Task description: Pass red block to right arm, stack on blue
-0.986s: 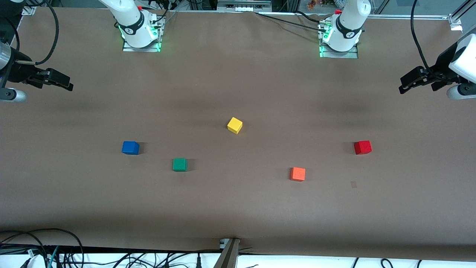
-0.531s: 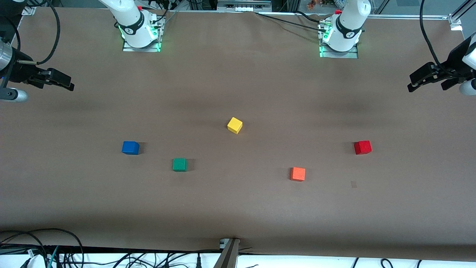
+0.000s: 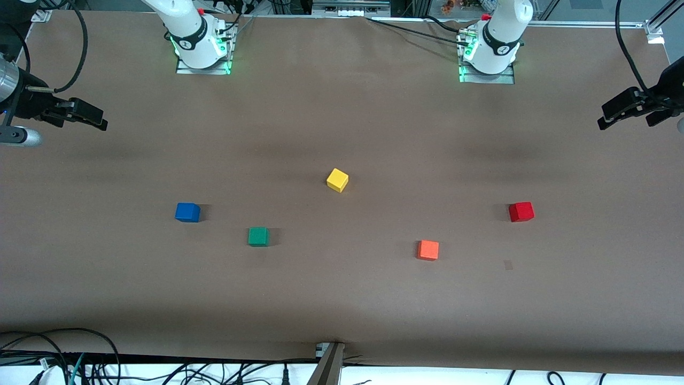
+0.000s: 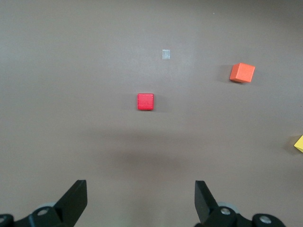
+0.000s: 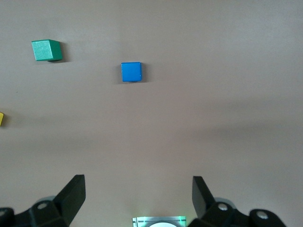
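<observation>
The red block sits on the brown table toward the left arm's end; it also shows in the left wrist view. The blue block sits toward the right arm's end and shows in the right wrist view. My left gripper hangs open and empty high over the left arm's end of the table, well away from the red block; its jaws stand wide apart. My right gripper hangs open and empty over the right arm's end, away from the blue block; its jaws also stand wide.
A yellow cube lies mid-table. A green cube lies beside the blue block, nearer the front camera. An orange cube lies between the green cube and the red block. Cables run along the table's near edge.
My left gripper has drawn back toward the left arm's end of the table and risen. My right gripper has barely shifted. The cubes have not moved.
</observation>
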Motion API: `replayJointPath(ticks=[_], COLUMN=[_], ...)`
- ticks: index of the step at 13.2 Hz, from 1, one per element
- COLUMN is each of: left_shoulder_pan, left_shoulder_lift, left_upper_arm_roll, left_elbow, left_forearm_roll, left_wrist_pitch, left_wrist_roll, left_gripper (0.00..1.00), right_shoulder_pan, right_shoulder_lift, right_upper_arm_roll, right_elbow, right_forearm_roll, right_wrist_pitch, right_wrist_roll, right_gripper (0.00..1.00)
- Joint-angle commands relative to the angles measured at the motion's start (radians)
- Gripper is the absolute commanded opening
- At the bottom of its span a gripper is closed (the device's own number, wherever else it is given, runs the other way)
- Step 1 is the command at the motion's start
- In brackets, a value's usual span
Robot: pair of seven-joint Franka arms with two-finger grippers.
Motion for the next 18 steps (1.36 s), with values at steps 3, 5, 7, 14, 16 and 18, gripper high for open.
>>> replayJointPath(ticks=[3,5,7,14,16,18], left_shoulder_pan=[0.002,0.000,0.000,-0.001,-0.001,-0.001], left_shoulder_lift=[0.014,0.014,0.014,0.014,0.014,0.014], left_upper_arm_roll=[-0.004,-0.010,-0.013,-0.015,-0.015,-0.015], left_elbow=[0.022,0.022,0.024,0.016,0.016,0.016], left_forearm_roll=[0.005,0.005,0.005,0.005,0.005,0.004], left_wrist_pitch=[-0.033,-0.057,-0.063,-0.065,-0.065,-0.065], left_wrist_roll=[0.023,0.023,0.021,0.021,0.020,0.020], left_gripper=[1.00,1.00,1.00,1.00,1.00,1.00], right_shoulder_pan=[-0.003,-0.003,-0.003,-0.003,-0.003,-0.003], right_shoulder_lift=[0.004,0.004,0.004,0.004,0.004,0.004], right_upper_arm_roll=[0.003,0.004,0.004,0.004,0.004,0.003], right_elbow=[0.018,0.018,0.018,0.018,0.018,0.018], right_forearm_roll=[0.014,0.014,0.014,0.014,0.015,0.014], right_wrist_pitch=[-0.015,-0.015,-0.016,-0.016,-0.018,-0.018], right_wrist_roll=[-0.004,-0.004,-0.004,-0.004,-0.004,-0.004], right_gripper=[1.00,1.00,1.00,1.00,1.00,1.00])
